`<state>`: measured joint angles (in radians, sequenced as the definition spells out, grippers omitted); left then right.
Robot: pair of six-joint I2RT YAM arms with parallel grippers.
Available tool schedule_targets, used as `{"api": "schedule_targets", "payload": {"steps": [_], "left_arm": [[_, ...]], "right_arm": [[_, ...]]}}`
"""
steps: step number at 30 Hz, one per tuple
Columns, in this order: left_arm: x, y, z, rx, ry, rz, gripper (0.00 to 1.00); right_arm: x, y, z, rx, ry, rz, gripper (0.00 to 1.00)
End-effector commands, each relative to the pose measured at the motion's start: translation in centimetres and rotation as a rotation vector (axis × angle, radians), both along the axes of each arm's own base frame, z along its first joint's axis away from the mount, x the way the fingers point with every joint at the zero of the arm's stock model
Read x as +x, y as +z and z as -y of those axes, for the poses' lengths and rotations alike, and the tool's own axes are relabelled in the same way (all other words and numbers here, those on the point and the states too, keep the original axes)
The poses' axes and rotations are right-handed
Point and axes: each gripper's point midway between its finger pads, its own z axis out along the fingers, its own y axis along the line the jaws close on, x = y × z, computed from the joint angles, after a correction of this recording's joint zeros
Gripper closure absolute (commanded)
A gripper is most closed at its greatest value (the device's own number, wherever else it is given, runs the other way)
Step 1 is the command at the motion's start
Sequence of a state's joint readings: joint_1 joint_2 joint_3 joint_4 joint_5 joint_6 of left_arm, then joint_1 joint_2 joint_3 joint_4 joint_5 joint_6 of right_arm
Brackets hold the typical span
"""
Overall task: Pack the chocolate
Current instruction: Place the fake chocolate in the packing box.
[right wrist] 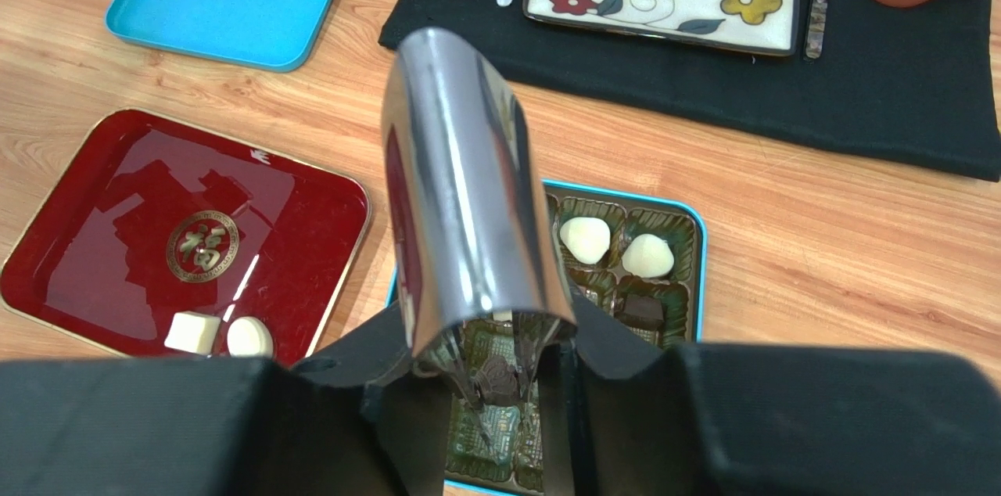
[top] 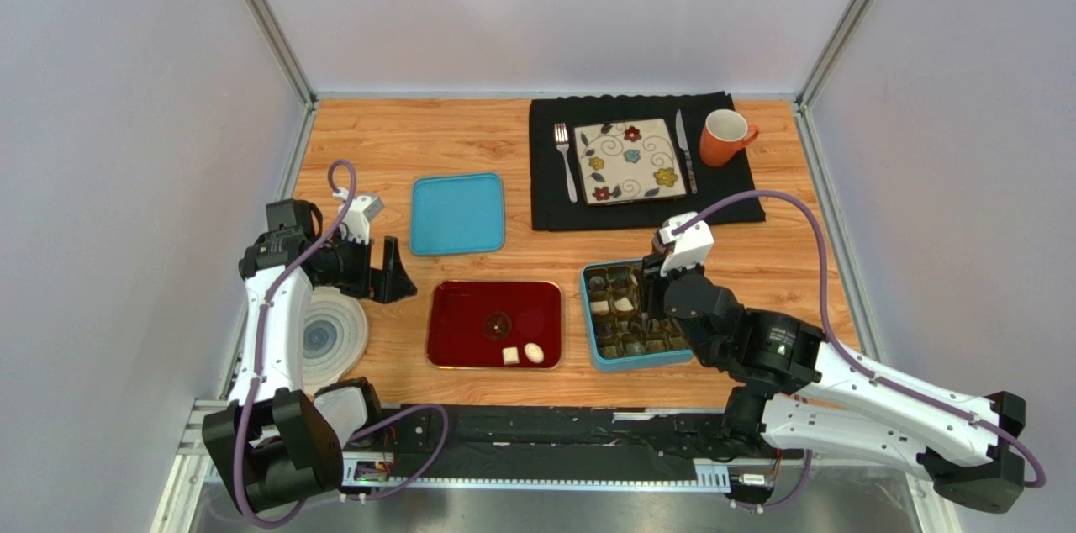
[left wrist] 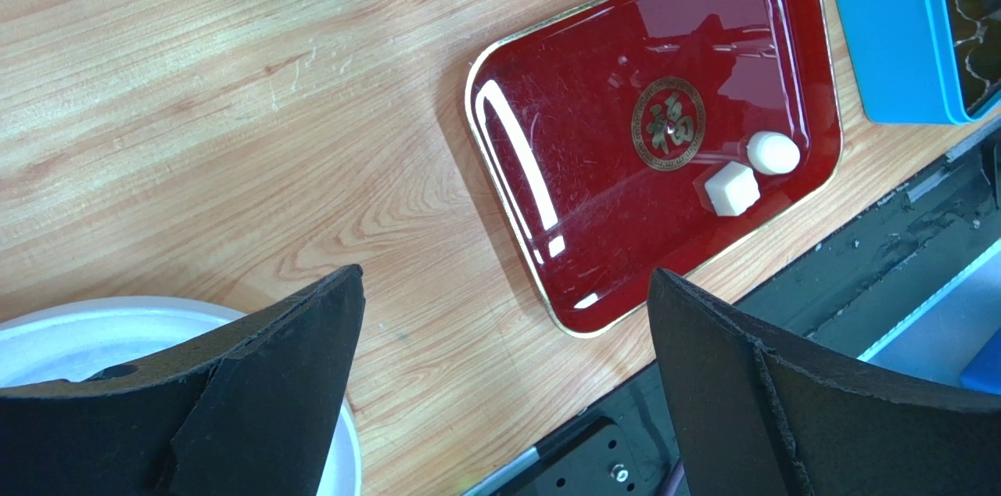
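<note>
**Placing a dark chocolate in the box right of the red tray**
The right gripper (right wrist: pixel 494 358) pinches metal tongs (right wrist: pixel 464 179), their tips around a dark chocolate (right wrist: pixel 499 376) low over a compartment of the box (right wrist: pixel 693 240), just right of the red tray (left wrist: pixel 564 109). The left gripper (left wrist: pixel 505 283) hangs spread wide, left of the tray. Next, I'd guess, the tongs let go and fetch the two white chocolates (left wrist: pixel 731 187) on the tray.

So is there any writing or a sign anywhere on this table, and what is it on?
"福", a single gold character inside the round gold emblem at the centre of the glossy red rectangular tray.
Nothing else readable: the flowered square plate, orange mug and blue tin show no lettering.
</note>
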<state>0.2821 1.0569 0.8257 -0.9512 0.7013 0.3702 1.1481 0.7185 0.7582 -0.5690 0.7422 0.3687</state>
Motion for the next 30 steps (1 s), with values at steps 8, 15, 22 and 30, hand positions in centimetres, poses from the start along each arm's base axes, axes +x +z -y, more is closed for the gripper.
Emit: {"api": "schedule_targets", "payload": {"steps": [8, 15, 22, 30], "left_arm": [[0.4, 0.8, 0.0, -0.003, -0.012, 0.043, 0.01], [0.4, 0.9, -0.1, 0.007, -0.013, 0.048, 0.01], [0.5, 1.0, -0.1, 0.003, -0.009, 0.047, 0.01], [0.4, 1.0, 0.0, 0.002, -0.011, 0.046, 0.01]], "right_arm": [[0.9, 3.3, -0.9, 0.074, -0.005, 0.081, 0.66], [1.1, 4.6, -2.3, 0.092, 0.040, 0.108, 0.68], [0.6, 7.3, -6.2, 0.161, 0.177, 0.146, 0.75], [-0.1, 8.5, -12.1, 0.206, 0.309, 0.164, 0.76]]}}
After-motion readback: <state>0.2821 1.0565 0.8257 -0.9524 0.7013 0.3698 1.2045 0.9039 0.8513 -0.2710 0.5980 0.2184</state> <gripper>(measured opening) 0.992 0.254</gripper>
